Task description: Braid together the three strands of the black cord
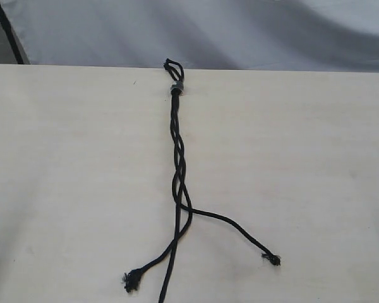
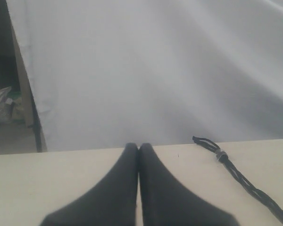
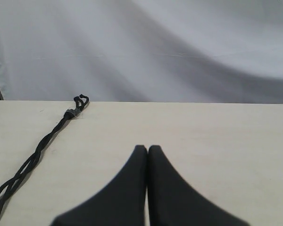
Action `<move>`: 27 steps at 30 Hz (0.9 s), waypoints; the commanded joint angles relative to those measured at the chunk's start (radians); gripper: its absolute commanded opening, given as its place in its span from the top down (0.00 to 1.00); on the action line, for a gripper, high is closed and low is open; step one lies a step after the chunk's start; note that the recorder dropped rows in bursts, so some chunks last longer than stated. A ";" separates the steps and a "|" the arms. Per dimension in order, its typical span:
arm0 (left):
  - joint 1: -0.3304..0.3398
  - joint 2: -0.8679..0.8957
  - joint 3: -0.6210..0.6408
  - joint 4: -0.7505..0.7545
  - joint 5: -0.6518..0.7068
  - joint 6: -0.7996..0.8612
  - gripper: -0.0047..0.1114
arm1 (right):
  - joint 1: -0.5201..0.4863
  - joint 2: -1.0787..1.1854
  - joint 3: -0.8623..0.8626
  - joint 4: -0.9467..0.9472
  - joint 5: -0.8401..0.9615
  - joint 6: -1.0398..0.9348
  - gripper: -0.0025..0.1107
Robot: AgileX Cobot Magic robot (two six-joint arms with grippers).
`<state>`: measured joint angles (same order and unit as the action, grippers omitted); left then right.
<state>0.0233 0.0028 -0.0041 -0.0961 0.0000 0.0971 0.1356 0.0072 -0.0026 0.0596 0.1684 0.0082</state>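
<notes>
1. Closest to the left wrist camera: the left gripper (image 2: 139,149), closed tip to tip with nothing pinched, over the pale table (image 1: 63,189) and clear of the black cord (image 2: 247,183) lying off to one side.
2. On the other arm: the right gripper (image 3: 147,149), pressed together and empty, likewise apart from the black cord.
3. In the exterior view, toward the near edge of the table: the loose ends of the three strands (image 1: 180,211), fanned apart.
   - To the left, one frayed tip (image 1: 132,281).
   - Well out to the right, another frayed tip (image 1: 273,259).
   - Between them, a third length (image 1: 165,287) running off the bottom of the picture, with the end out of sight.
4. A little farther in: the crossing (image 1: 184,205) where the right-hand strand leaves the other two. Cannot tell whether over or under.
5. Farther still: the woven stretch (image 1: 177,142), flat on the middle of the table. Loosely plaited, with open gaps between crossings, and roughly straight toward the far edge.
6. Near the far edge: a grey band (image 1: 175,88) wrapped round the black cord where the three strands join.
7. Right at the far edge: a small loop (image 1: 172,65), reaching the rim of the table.
8. Behind everything: a white cloth (image 1: 252,31), softly folded, with a dark pole (image 1: 9,35) at the left.
</notes>
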 commanded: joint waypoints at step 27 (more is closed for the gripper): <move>0.002 -0.003 0.004 -0.009 0.006 0.002 0.96 | -0.005 -0.007 0.003 0.002 -0.002 0.003 0.97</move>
<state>0.0233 0.0028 -0.0041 -0.0961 0.0000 0.0971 0.1356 0.0072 -0.0026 0.0616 0.1684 0.0072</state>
